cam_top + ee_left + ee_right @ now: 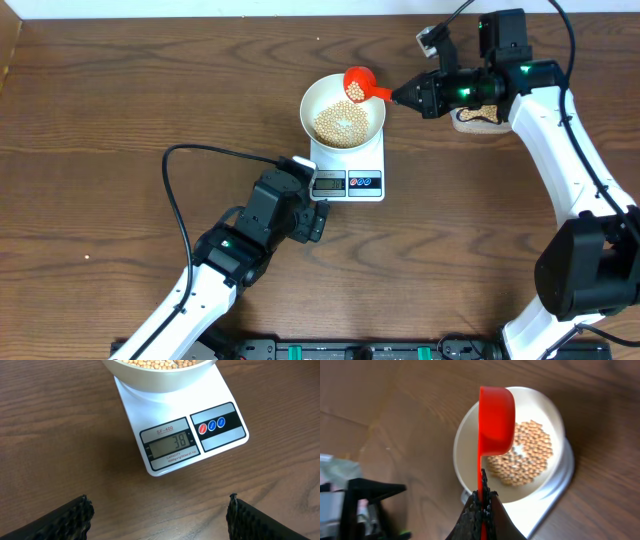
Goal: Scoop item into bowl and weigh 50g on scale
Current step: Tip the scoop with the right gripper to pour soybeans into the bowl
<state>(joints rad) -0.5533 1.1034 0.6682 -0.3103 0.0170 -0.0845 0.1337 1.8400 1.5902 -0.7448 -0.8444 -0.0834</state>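
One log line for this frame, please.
right gripper shut on scoop over bowl | bowl with beans on scale | display 38 | left gripper open

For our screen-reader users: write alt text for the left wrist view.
A white digital scale on a wooden table reads 38 on its grey display, with a white bowl of pale beans sitting on it at the top edge. The left gripper is open, its two black fingers at the bottom corners, holding nothing.
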